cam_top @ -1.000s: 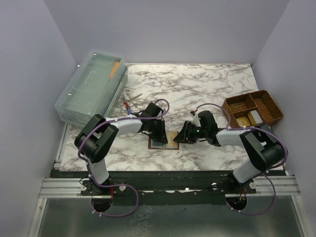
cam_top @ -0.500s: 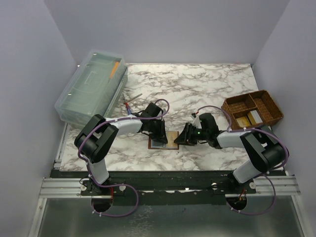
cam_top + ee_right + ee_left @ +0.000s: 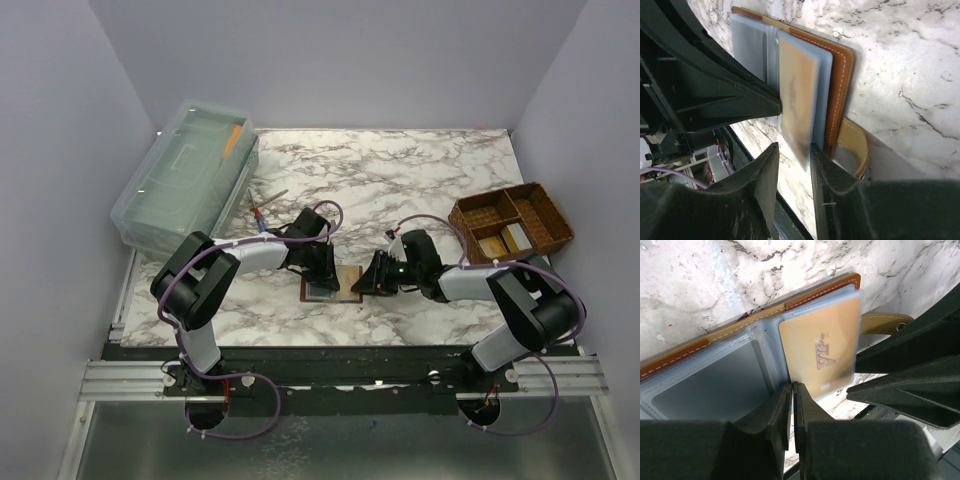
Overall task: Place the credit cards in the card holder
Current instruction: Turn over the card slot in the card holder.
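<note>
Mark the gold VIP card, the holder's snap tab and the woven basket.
gold VIP card (image 3: pixel 822 350): left wrist view, face centre.
snap tab (image 3: pixel 882 320): left wrist view, strap middle.
woven basket (image 3: pixel 487 197): top external view, back rim.

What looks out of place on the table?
The gold card sits only partway in a clear sleeve of the open card holder; its end sticks out past the pocket edge, between the fingers of the right claw. Nothing else stands out.

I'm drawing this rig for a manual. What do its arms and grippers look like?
The left arm and right arm have black joints linked by pale grey tubes, with purple cables looping along them. A green light glows near the right wrist. The left gripper and right gripper are matte black with two tapered fingers each.
</note>
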Controlling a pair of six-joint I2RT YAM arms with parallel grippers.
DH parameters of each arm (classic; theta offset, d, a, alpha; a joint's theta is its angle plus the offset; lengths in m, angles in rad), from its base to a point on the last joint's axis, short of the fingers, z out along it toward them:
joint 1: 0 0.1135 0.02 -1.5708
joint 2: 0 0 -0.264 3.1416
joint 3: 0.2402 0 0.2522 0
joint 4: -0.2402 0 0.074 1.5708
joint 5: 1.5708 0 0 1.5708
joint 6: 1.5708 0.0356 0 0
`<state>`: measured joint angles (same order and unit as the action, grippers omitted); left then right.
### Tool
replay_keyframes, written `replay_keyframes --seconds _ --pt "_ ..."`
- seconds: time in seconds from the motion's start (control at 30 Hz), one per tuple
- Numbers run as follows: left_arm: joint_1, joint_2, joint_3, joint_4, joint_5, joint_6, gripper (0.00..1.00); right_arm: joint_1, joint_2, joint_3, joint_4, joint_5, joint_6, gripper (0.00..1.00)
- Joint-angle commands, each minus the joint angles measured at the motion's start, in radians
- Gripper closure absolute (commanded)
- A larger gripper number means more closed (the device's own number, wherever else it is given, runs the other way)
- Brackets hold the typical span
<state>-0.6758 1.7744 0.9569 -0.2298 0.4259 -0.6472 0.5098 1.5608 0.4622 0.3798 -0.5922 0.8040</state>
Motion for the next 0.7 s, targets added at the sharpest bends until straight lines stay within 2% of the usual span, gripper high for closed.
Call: replay_keyframes --seconds 0.0,0.17,0.37,0.67 --pt "-0.006 0.017 -0.033 -0.031 -0.032 0.012 0.87 0.011 -0.054 0.013 -0.031 0.004 -0.008 0.66" --pt "-0.005 0.013 -0.033 -0.030 -0.029 0.011 0.87 0.021 -0.074 0.040 -0.079 0.009 -0.025 0.65" --pt "-0.006 0.007 -0.032 -0.030 -0.026 0.010 0.87 0.035 -0.040 0.055 -0.061 -0.001 -0.025 0.65" --pt "0.007 -0.076 -0.031 -0.042 -0.006 0.000 0.78 0.057 0.038 0.133 -0.045 -0.017 -0.040 0.64"
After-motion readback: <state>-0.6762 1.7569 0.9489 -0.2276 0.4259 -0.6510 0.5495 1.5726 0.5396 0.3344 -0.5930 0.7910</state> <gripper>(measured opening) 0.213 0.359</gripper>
